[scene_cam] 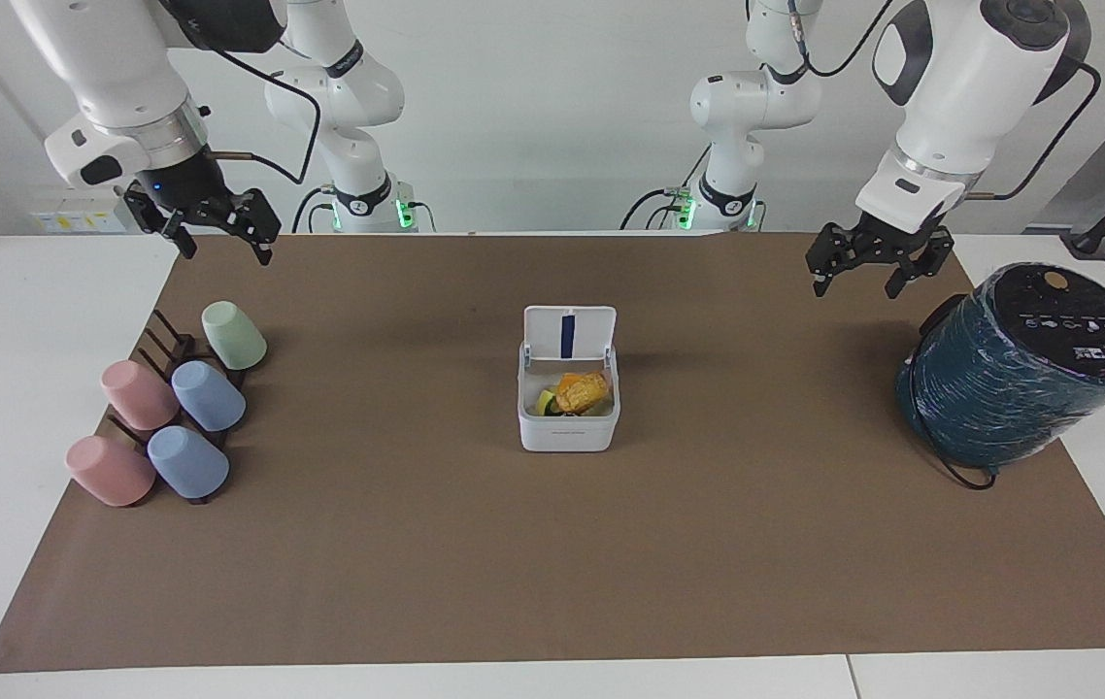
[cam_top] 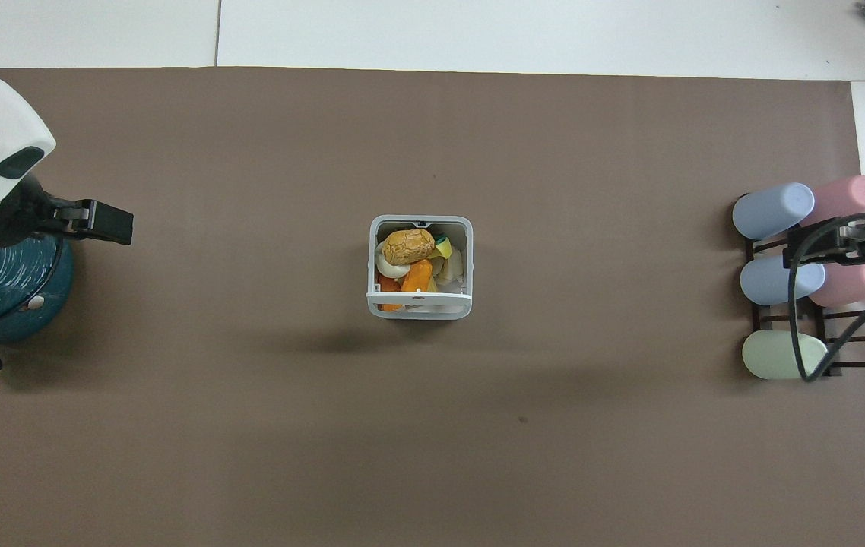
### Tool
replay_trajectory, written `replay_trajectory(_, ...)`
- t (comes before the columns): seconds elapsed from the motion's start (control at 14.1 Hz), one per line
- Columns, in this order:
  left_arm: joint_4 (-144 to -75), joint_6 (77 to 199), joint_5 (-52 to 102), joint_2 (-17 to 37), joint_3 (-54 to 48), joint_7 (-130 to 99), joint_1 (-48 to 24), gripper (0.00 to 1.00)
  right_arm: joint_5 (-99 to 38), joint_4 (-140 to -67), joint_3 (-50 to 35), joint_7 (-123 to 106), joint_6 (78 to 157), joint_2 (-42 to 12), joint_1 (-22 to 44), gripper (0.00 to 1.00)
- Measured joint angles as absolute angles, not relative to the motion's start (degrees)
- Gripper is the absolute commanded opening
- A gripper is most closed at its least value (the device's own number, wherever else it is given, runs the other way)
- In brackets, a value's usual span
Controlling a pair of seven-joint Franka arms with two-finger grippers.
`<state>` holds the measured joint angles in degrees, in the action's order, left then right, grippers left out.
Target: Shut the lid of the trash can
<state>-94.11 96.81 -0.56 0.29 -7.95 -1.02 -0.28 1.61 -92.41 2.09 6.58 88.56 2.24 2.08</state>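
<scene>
Trash can (scene_cam: 567, 425) mid-mat, lid (scene_cam: 569, 333) upright, left claw (scene_cam: 863, 273) and right claw (scene_cam: 218, 238) spread

Open trash can (cam_top: 419, 307) holds scraps (cam_top: 407, 247) mid-mat (cam_top: 250, 456)

One camera sits high across the worktop (scene_cam: 552, 582) and faces both robots, taking in the whole brown mat. The other hangs above the robots' end and looks steeply down. Both share the mat and the trash can (scene_cam: 568, 413) (cam_top: 419, 266) at its middle.
</scene>
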Motion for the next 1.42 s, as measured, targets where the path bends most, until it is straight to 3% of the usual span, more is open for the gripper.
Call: replay_trajectory(1.42,-94.2,96.8,2.3,0.3,-8.3,-1.4,-2.1,1.0,1.6,-92.3,2.1,6.2,87.8,2.3,2.1,1.0)
